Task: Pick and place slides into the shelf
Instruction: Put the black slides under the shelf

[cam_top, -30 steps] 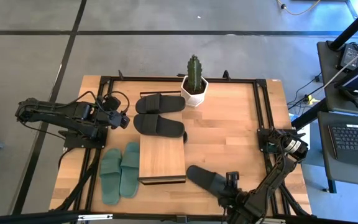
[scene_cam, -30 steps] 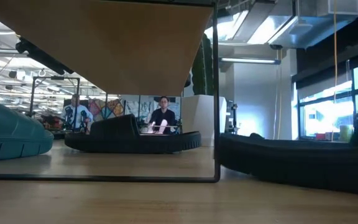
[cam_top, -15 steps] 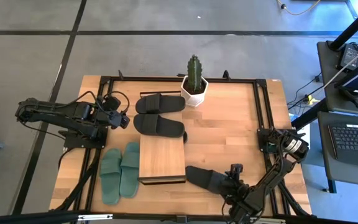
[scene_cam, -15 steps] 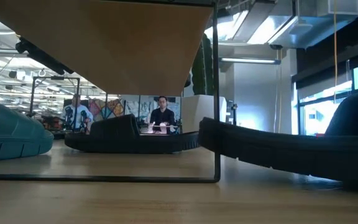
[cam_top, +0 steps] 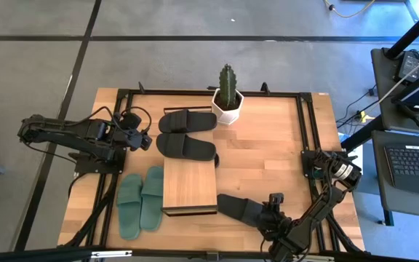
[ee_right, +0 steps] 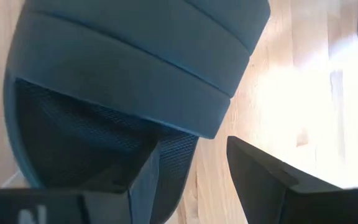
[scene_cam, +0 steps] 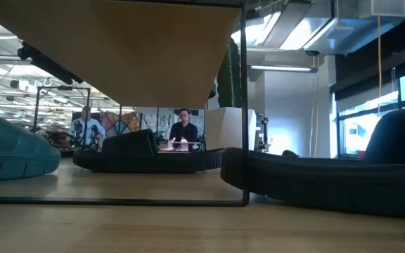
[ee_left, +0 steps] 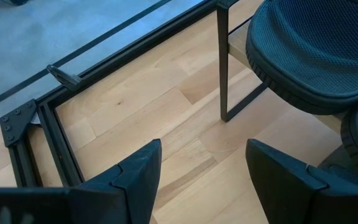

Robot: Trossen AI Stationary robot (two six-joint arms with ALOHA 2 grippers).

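Slides counted from high view: six total, four black, two muted green. Green pair side by side on table, just beside shelf on left-arm side. Two black ones flat at shelf's far end, nearer one touching it. Fifth, black slide, just beside shelf's near right corner, its side edge between right gripper's open fingers. Seen only from right wrist view: one finger on the mesh-textured footbed, the other outside the rim over bare wood, wide ribbed strap ahead. Seen only from low view: shelf's plank underside and thin black leg, fifth slide's toe right at that leg, person seated far behind. Left gripper over bare table near black pair, fingers well apart, holding nothing; mesh insoles also plain from left wrist view. One shelf, light wood plank on black metal frame, top bare except for black pair. One cactus in white faceted pot at far edge.
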